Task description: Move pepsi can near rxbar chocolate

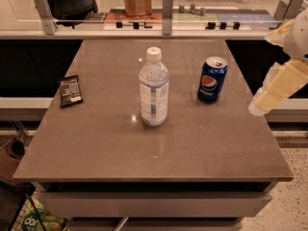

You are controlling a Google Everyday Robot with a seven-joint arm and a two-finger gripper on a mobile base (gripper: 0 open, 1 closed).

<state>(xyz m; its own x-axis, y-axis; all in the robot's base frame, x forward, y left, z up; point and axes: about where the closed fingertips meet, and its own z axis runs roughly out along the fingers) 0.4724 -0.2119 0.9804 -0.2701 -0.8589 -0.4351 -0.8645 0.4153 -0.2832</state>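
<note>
At the far left of the brown counter (159, 148), close to its left edge, the rxbar chocolate (70, 91) lay flat in its dark wrapper, its long side running roughly front to back. Nothing touched it. Toward the middle stood a clear water bottle (153, 88) with a white cap and a pale blue label, upright and well apart from the bar. To the right of the bottle and a little farther back stood the pepsi can (212, 79), upright, its round logo facing the camera and its silver top showing. The can was near the bottle without touching it, so the bottle stood between can and bar, and the can was well apart from the bar. Past the counter's right edge the gripper (269, 97) hung in the air as a pale, cream-coloured shape angled down and to the left, off the counter and apart from the can. Its jaws were released.
</note>
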